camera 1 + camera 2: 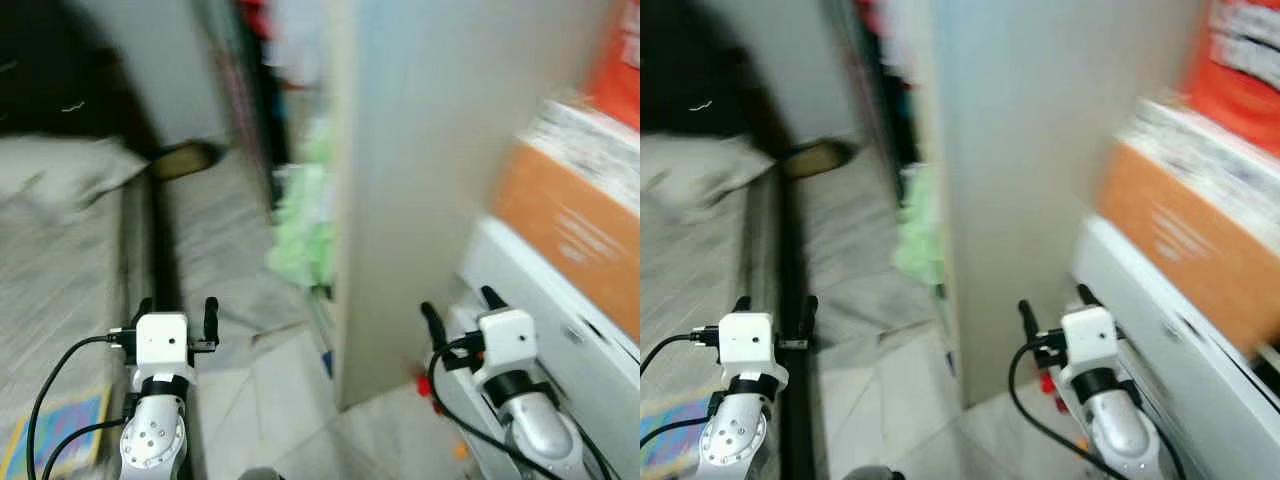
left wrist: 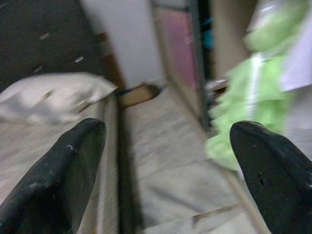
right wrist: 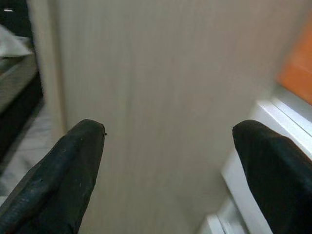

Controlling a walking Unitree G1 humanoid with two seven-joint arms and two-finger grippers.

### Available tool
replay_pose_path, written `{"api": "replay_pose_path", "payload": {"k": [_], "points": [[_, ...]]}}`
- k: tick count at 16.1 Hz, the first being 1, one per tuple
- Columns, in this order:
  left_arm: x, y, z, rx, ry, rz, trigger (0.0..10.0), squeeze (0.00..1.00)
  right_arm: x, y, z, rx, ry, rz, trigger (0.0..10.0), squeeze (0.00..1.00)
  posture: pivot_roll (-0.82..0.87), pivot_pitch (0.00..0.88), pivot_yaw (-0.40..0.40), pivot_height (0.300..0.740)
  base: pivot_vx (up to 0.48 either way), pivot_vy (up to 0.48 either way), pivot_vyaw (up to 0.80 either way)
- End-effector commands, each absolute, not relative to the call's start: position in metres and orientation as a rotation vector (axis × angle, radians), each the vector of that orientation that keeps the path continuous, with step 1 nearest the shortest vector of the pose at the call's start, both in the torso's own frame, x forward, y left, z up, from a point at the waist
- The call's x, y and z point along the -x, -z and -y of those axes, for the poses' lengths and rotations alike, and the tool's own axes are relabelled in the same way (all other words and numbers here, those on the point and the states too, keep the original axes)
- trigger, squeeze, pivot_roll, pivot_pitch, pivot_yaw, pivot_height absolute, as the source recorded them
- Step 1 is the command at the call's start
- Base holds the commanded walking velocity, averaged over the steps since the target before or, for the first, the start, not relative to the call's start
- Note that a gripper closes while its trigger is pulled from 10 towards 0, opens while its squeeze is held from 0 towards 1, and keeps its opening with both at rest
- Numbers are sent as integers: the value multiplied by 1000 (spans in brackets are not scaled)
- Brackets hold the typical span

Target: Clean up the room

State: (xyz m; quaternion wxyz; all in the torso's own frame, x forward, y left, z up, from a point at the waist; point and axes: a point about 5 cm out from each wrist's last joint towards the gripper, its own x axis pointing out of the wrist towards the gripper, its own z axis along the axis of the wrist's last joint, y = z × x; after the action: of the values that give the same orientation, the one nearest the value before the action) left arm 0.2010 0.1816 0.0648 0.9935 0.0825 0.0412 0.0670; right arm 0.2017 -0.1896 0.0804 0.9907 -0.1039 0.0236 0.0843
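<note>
The head views are blurred by motion. My left gripper [image 1: 178, 310] is held out low on the left, open and empty, above the dark edge of a bed. My right gripper [image 1: 462, 304] is open and empty too, close in front of a tall pale cabinet panel [image 1: 420, 180]. A heap of green cloth [image 1: 300, 225] sits in the open cabinet beside that panel, past the left gripper. A white pillow [image 1: 60, 170] rests on the bed [image 1: 60, 270] at the left. A brown slipper-like thing [image 1: 185, 158] lies on the floor farther off.
An orange cardboard box [image 1: 570, 225] sits on a white appliance [image 1: 560, 330] at the right. A narrow strip of grey tiled floor [image 1: 215, 250] runs between bed and cabinet. A colourful book or mat [image 1: 60, 425] lies at the lower left.
</note>
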Motion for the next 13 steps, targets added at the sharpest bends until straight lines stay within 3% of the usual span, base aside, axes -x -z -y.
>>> {"api": "replay_pose_path", "payload": {"k": [1, 13], "points": [[-202, -66, -188, -173, -158, -89, 10000, 0, -205, -83, 183, 191, -197, -33, 10000, 0, -59, 1, 9, 740, 0, 0, 800], [-202, -64, -180, -176, -105, -91, 10000, 0, -198, -81, 186, 184, -307, -78, 10000, 0, -70, 11, 4, 740, 0, 0, 800]]}}
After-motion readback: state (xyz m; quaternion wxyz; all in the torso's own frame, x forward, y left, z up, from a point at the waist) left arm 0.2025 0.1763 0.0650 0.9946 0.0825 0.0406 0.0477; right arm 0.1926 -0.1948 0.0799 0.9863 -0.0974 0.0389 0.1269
